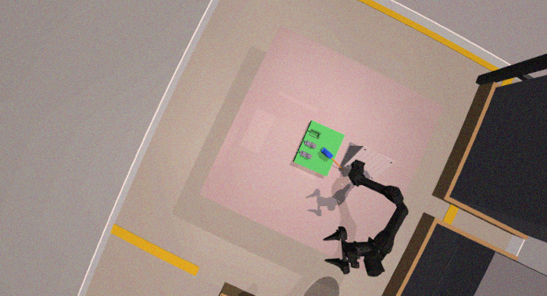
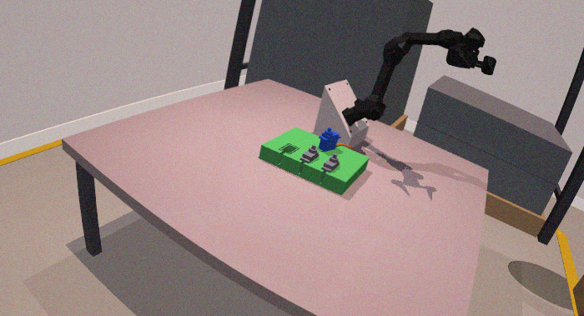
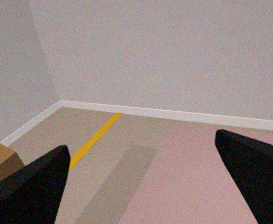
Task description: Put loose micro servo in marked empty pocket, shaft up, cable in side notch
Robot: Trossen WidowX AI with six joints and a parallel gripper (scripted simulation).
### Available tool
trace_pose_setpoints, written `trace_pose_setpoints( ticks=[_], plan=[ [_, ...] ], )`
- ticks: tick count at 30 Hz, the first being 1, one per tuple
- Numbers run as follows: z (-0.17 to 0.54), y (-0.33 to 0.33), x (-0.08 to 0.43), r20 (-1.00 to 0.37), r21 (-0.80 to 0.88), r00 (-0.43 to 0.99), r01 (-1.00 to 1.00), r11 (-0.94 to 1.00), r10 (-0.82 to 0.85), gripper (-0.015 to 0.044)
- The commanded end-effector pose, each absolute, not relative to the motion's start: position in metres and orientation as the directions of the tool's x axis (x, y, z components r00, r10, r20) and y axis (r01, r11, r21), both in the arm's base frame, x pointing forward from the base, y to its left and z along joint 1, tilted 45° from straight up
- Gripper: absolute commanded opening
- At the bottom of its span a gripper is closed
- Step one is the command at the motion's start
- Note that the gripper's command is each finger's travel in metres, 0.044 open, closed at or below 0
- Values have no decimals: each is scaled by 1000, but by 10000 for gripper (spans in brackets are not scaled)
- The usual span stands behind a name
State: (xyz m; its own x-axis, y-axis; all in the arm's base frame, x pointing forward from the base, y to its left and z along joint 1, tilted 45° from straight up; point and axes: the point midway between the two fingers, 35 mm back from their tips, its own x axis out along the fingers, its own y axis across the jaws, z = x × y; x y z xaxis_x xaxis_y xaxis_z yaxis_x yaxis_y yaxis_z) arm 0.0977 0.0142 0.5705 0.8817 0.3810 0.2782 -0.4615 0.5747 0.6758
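The loose blue servo (image 1: 327, 152) (image 2: 329, 140) stands upright on top of the green deck (image 1: 334, 140) (image 2: 352, 159), its shaft pointing up. It is outside the marked pocket (image 1: 315, 133) (image 2: 288, 149), which is empty. Its orange cable (image 1: 336, 162) (image 2: 345, 145) runs off over the deck's edge toward the arm's base. The pocket's side notch (image 2: 280, 155) opens at the deck's long edge. My gripper (image 1: 324, 249) (image 3: 143, 145) is wide open and empty, raised high and well away to the side of the deck. No servo shows in the wrist view.
Two grey servos (image 1: 310, 144) (image 1: 305, 155) (image 2: 310, 154) (image 2: 331, 163) sit in the deck's other pockets. A pale slanted block (image 1: 377, 160) (image 2: 341, 97) stands behind the deck, close to the arm's base. The deck rests on the pink table (image 1: 250, 176) (image 2: 200, 154).
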Motion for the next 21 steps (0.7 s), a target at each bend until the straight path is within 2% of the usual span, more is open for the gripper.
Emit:
trace_pose_setpoints(
  ticks=[1, 13, 21],
  plan=[
    [549, 41, 122, 179, 606, 909, -403, 685, 377, 440],
    [480, 80, 192, -110, 398, 945, -241, 885, 307, 440],
    [450, 82, 217, -216, 346, 939, -181, 921, 266, 440]
  ],
)
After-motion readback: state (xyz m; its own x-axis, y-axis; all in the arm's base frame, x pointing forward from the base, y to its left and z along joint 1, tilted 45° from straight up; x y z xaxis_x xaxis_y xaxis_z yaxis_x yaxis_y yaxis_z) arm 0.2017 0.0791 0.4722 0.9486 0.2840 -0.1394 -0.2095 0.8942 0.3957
